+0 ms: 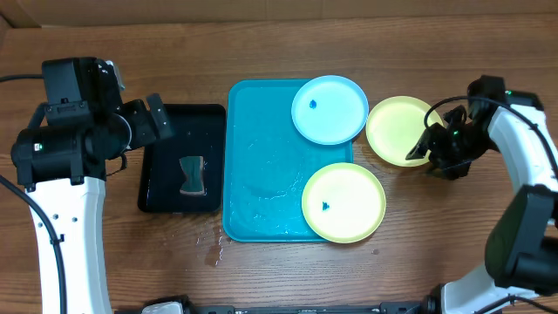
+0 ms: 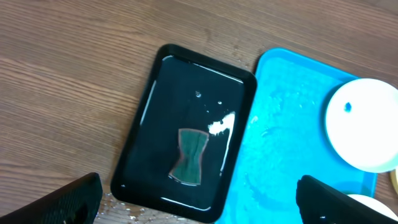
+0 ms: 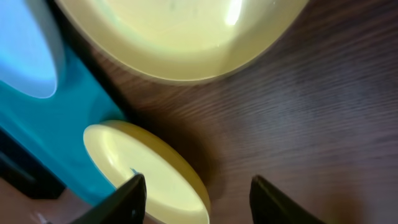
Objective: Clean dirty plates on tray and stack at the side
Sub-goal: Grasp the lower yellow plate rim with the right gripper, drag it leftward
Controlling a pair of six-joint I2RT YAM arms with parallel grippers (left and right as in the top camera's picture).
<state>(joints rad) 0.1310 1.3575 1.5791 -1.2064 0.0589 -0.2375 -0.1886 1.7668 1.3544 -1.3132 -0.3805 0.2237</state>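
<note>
Bright, even light; glare marks the wet black tray (image 2: 163,106) toward 3 o'clock; right wrist view is blurred.

Overhead looks straight down from high, taking in the tabletop (image 1: 279,44) and everything on it. My left wrist camera rides well up, facing down past my left claw (image 2: 198,205) onto the black tray (image 2: 143,124) and turquoise tray (image 2: 280,124). Right wrist camera sits low and close behind my right claw (image 3: 198,202), a yellow-green plate (image 3: 180,37) filling its top. Both wrist views share the turquoise tray.
</note>
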